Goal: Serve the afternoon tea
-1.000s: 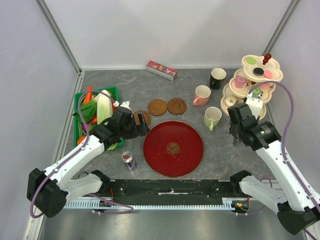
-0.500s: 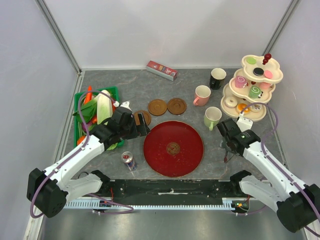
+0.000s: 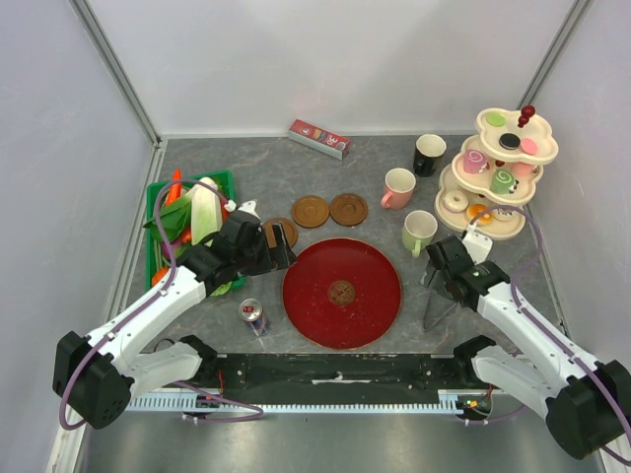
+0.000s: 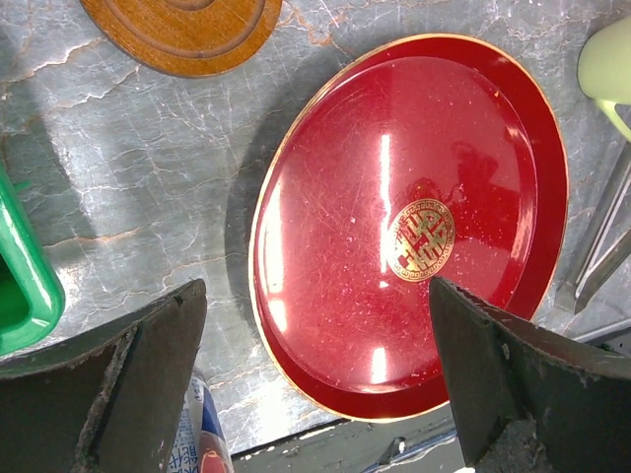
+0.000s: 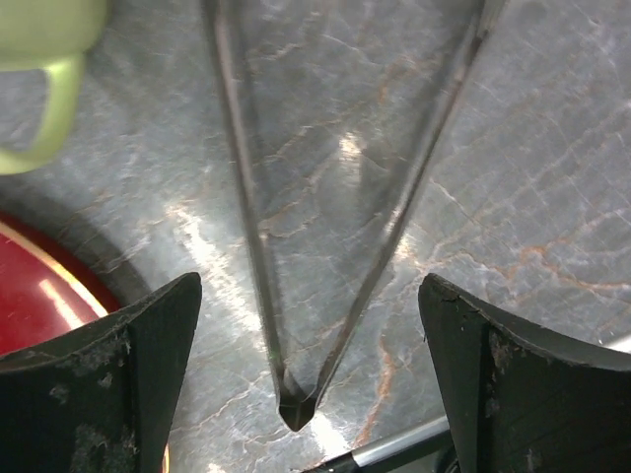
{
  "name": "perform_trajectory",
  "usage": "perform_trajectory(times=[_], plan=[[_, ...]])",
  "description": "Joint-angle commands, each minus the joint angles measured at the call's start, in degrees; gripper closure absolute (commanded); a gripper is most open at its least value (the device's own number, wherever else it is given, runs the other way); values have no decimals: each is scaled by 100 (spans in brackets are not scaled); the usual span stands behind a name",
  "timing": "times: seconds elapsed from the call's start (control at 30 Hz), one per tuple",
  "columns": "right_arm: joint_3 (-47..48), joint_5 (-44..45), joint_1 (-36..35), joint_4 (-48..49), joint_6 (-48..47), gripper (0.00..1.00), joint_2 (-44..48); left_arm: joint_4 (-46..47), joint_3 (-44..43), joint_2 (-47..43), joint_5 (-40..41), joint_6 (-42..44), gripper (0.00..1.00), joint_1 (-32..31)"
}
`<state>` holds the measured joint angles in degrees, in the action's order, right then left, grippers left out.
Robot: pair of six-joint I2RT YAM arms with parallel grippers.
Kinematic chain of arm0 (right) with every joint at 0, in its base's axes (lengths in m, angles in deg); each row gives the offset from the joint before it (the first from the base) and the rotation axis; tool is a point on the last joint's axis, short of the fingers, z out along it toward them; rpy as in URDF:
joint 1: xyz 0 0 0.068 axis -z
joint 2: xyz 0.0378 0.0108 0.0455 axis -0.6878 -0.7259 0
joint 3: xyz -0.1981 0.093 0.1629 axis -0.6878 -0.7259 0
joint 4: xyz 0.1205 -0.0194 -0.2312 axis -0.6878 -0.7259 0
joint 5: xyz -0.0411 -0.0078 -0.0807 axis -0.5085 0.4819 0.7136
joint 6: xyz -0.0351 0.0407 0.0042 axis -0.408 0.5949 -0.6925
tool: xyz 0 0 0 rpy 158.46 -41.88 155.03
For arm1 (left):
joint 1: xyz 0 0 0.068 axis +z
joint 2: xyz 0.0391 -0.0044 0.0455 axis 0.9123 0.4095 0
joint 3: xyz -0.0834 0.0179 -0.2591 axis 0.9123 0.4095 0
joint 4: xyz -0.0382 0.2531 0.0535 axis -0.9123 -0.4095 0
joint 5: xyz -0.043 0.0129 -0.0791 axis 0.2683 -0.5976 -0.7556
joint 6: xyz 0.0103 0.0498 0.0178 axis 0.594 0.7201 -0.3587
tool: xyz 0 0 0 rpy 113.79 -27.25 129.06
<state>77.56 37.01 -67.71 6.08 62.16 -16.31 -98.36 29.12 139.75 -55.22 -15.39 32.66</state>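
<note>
Tongs [image 3: 434,307] are lying flat on the table just right of the red plate [image 3: 342,293], hinge end toward me. My right gripper [image 3: 441,276] hangs over the open end with its fingers spread wide, one either side of the arms. In my wrist view neither pad touches metal, so that hand's got nothing.

The pale green mug [image 3: 419,233] sits just off the plate's back right edge, right by that gripper. The pink mug [image 3: 398,187] is behind the plate on the same side, and the black mug [image 3: 430,155] is further back again. The cream stand [image 3: 490,229] is well off to the plate's right and back, with the little pastries [image 3: 504,180] on its tiers.

Two brown saucers [image 3: 311,210] sit side by side just behind the plate. A third saucer [image 3: 279,233] is at its back left corner, partly under my left gripper [image 3: 281,241]. That one's fingers are wide apart too, gripping nothing, and it looks down at the gold emblem [image 4: 422,239] in the plate's middle.

Left of the plate is the green crate [image 3: 163,192] of veggies, with a drink can [image 3: 255,316] by the plate's near left edge. A red box [image 3: 318,138] lies far behind.
</note>
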Motion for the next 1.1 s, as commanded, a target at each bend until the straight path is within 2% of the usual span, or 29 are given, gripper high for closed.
perform_trajectory(times=[0.0, 0.07, 0.13, 0.3, 0.6, 0.8, 1.07], plan=[[349, -588, -10, 861, -1226, 2, 431, -134, -120, -109, -79, -11, 1, 21], [507, -1133, -114, 1152, -1870, 2, 484, -152, -120, -162, -79, -38, 1, 30], [762, -1189, -368, 1162, -2100, 2, 231, -152, -111, -197, -53, -90, 1, 30], [1026, -258, -993, 1477, -1986, 2, -639, -283, -146, -241, -27, -187, 1, 30], [1123, 490, -1011, 2646, -1582, 2, -1878, -696, -199, -540, 167, -275, 1, 30], [1334, 781, -713, 2787, -1345, 12, -2732, -925, -260, -725, 281, -345, 1, 30], [1062, 34, -80, 3420, -1415, 30, -2829, -960, -261, -857, 307, -451, 1, 30]])
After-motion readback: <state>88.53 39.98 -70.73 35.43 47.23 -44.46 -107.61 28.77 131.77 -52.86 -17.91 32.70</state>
